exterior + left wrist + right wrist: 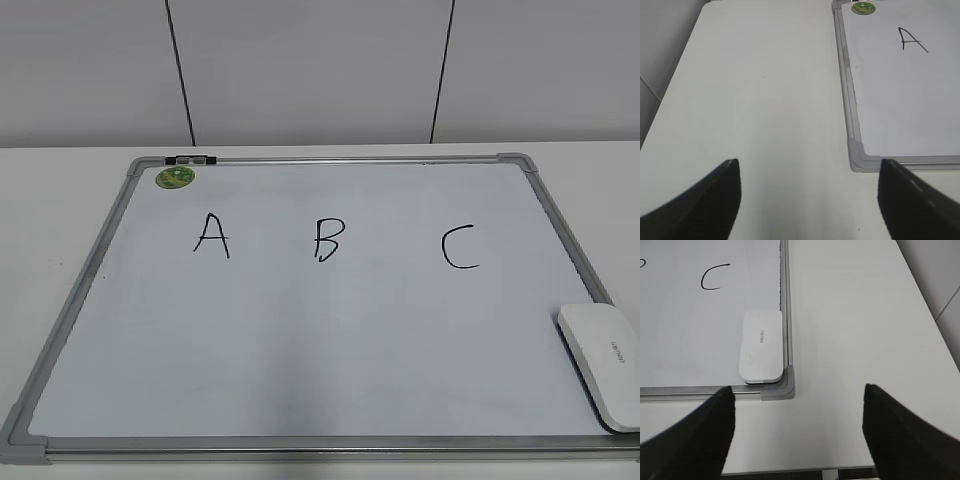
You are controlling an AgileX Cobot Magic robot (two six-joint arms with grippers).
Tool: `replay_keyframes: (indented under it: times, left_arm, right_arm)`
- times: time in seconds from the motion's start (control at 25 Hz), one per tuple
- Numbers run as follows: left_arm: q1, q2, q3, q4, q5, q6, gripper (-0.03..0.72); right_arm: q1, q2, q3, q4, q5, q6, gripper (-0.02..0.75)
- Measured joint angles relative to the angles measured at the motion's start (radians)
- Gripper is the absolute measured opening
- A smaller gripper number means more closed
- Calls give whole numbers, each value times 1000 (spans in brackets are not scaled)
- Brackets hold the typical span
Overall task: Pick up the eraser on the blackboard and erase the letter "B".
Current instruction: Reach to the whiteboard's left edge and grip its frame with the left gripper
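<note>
The blackboard (300, 340) is a white board with a grey frame, lying flat on the table. A black "A" (211, 236), the letter "B" (327, 238) and a "C" (460, 248) are written across it. The eraser (605, 362), a flat white rounded block, lies in the board's near right corner; it also shows in the right wrist view (761, 346). My right gripper (798, 402) is open and empty over bare table, short of the board's corner. My left gripper (810, 172) is open and empty over bare table left of the board (900, 100). Neither gripper shows in the exterior view.
A round green magnet (175, 177) sits at the board's far left corner, next to a dark clip (190, 159) on the frame. The white table (765, 90) extends left and right of the board. The table's near edge (790, 471) shows below my right gripper.
</note>
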Motion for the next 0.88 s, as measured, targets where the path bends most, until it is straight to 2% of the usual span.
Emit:
replay_keyframes:
  times: [0.56,0.88]
  left_arm:
    - [0,22,-10,-12,-19,0,613]
    - [0,340,-62,-22,-250,0,608]
  right_arm:
    - [0,0,0,0,0,0,589]
    - [0,0,0,0,0,0,589]
